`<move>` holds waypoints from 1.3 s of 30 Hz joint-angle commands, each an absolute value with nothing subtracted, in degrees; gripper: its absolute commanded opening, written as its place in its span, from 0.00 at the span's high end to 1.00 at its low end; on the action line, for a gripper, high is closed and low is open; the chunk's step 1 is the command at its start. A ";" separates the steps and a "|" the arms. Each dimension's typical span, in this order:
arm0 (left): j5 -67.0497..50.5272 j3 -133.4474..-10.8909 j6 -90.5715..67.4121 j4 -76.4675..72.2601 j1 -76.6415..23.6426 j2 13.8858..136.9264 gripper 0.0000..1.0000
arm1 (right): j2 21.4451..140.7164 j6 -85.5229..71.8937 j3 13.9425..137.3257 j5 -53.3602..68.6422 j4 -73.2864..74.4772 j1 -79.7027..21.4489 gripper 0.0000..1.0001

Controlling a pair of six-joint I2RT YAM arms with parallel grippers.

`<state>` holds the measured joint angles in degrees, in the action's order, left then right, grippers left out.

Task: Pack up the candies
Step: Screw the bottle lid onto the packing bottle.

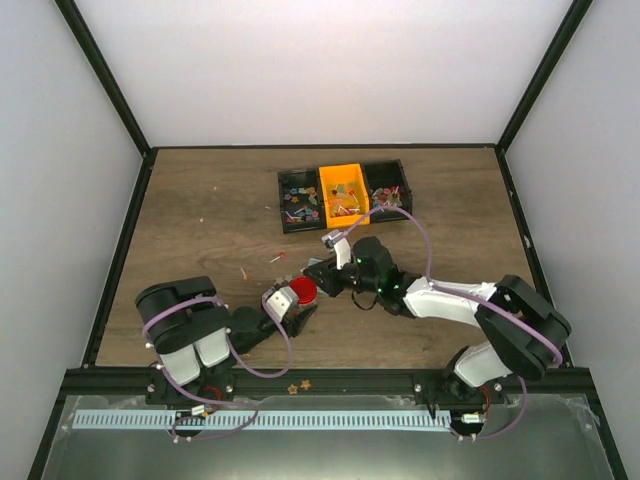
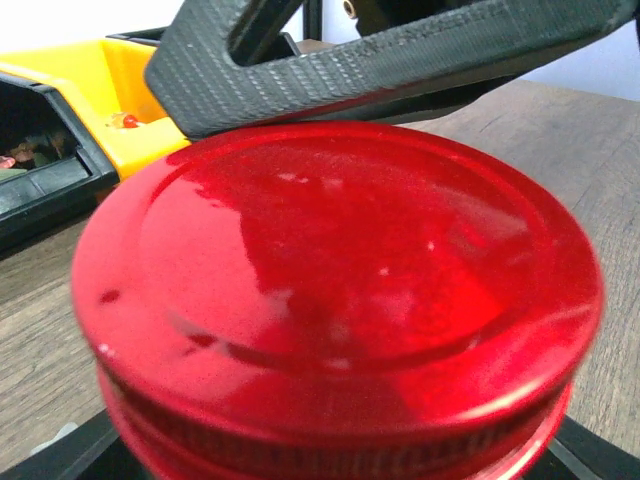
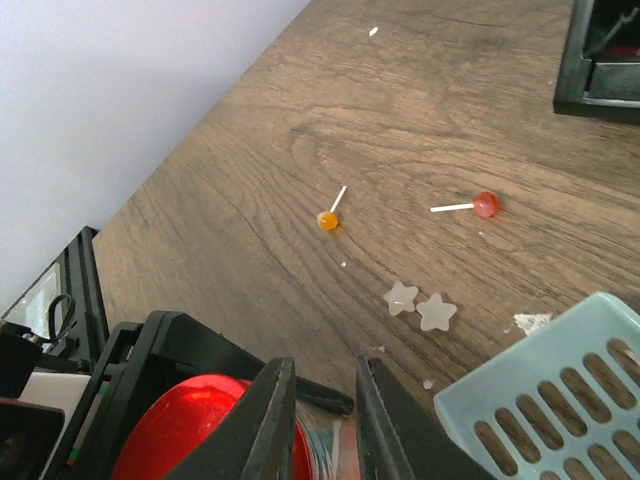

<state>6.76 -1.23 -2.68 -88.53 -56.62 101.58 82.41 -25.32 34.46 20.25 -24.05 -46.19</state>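
A jar with a red round lid (image 1: 303,291) sits in my left gripper (image 1: 292,303), whose jaws are shut on it. The lid (image 2: 335,300) fills the left wrist view. My right gripper (image 1: 330,272) is right beside the lid; in its own view the fingers (image 3: 272,425) stand a narrow gap apart, with the lid (image 3: 200,435) to their left and clear jar wall showing in the gap. I cannot tell whether they grip anything. Candies lie in the orange bin (image 1: 344,194) and the black bins (image 1: 298,198). A teal scoop (image 3: 560,395) lies at the lower right.
Loose on the wood are an orange lollipop (image 3: 327,220), a red lollipop (image 3: 486,204) and two white star sweets (image 3: 420,305). More strays lie near the table's middle left (image 1: 275,259). The third bin (image 1: 388,188) stands at the back, right of the orange one.
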 commanded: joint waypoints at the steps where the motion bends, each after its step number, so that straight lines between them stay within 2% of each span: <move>1: 4.38 5.20 -5.10 -101.57 -56.73 104.57 0.31 | 84.61 -24.38 36.95 24.33 -27.20 -45.75 0.83; 11: 5.56 5.29 -5.21 -101.60 -56.76 104.51 0.31 | 84.79 -26.21 34.76 28.31 -28.99 -45.79 0.92; 21: 6.66 5.27 -5.93 -101.59 -56.77 105.03 0.31 | 83.75 -27.03 30.75 31.83 -31.20 -45.79 0.93; 27: 6.80 5.10 -6.15 -101.53 -56.75 105.12 0.31 | 83.74 -27.80 29.17 33.56 -32.52 -45.79 0.99; 39: 7.39 5.05 -6.10 -101.55 -56.73 105.31 0.31 | 82.20 -30.37 25.06 38.27 -35.97 -45.90 0.99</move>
<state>6.90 -1.43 -2.59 -88.66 -57.10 102.06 83.18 -29.28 27.90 29.56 -38.30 -44.62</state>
